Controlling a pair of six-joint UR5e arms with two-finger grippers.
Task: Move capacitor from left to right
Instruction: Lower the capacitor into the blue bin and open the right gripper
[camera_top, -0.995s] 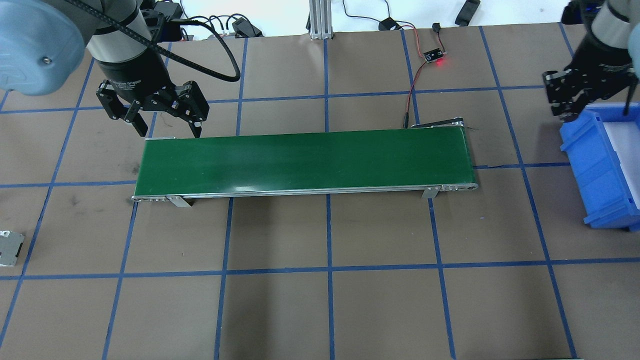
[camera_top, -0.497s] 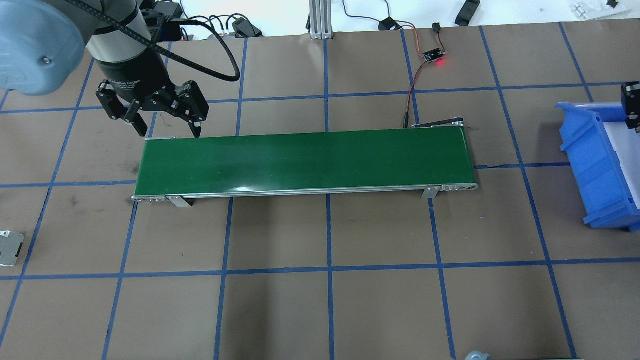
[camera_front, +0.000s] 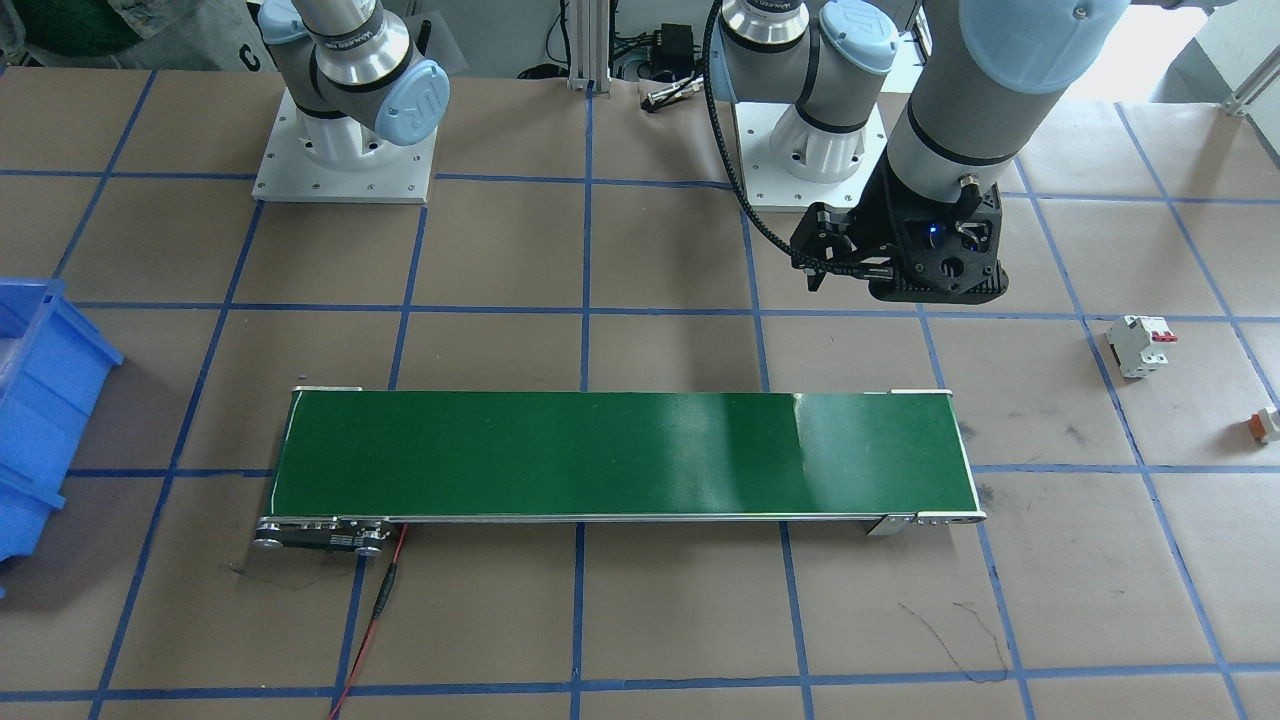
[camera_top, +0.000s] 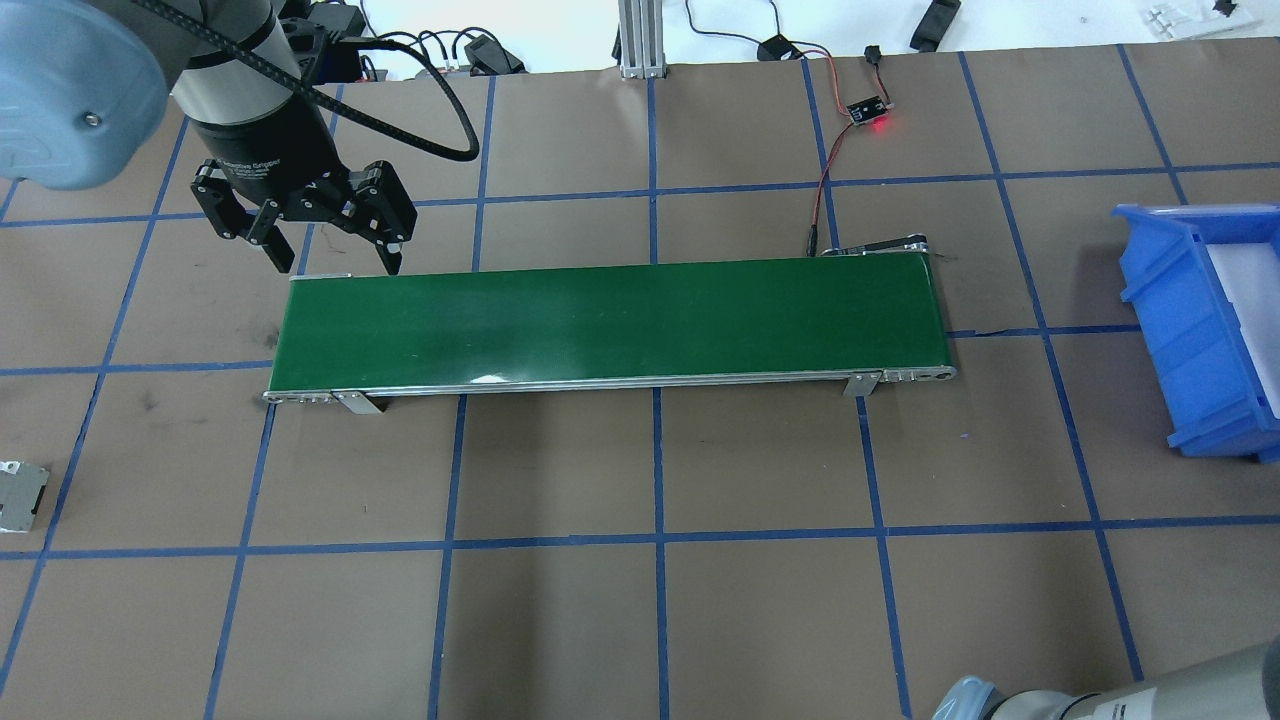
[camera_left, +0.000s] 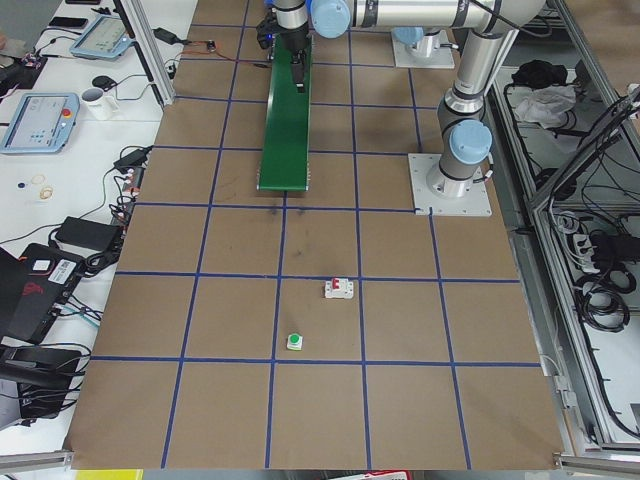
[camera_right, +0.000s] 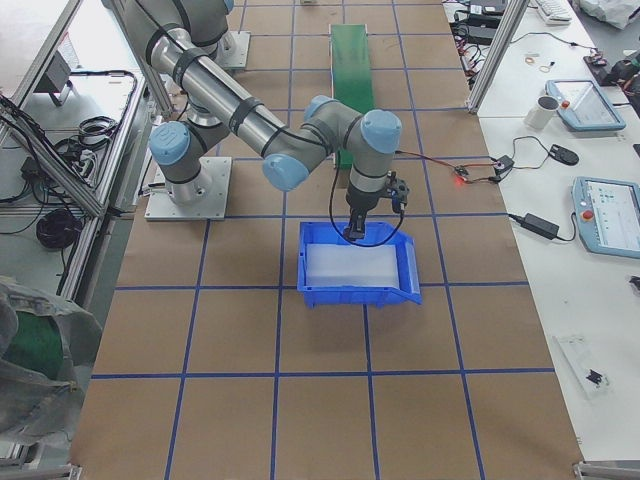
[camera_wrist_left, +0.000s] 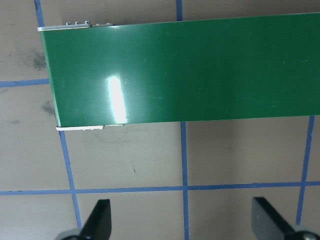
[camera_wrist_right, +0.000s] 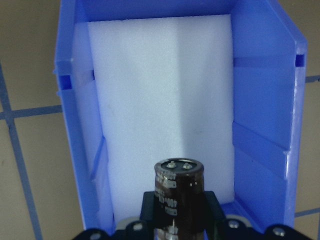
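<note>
Blue bin (camera_wrist_right: 260, 100), right pincer (camera_wrist_right: 180, 214) gripping capacitor (camera_wrist_right: 179, 182), print illegible

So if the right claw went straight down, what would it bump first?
Probably the foam in the bin, right under it. The capacitor in the right claw would touch first. How far down is unclear.

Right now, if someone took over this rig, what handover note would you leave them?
Left gripper: open, empty, hovering near the green conveyor's left end.
Right gripper: shut on the capacitor, held above the white foam in the blue bin.
Done: capacitor is over the right-side bin.
Left: probably lower it, open the right gripper, withdraw.
</note>
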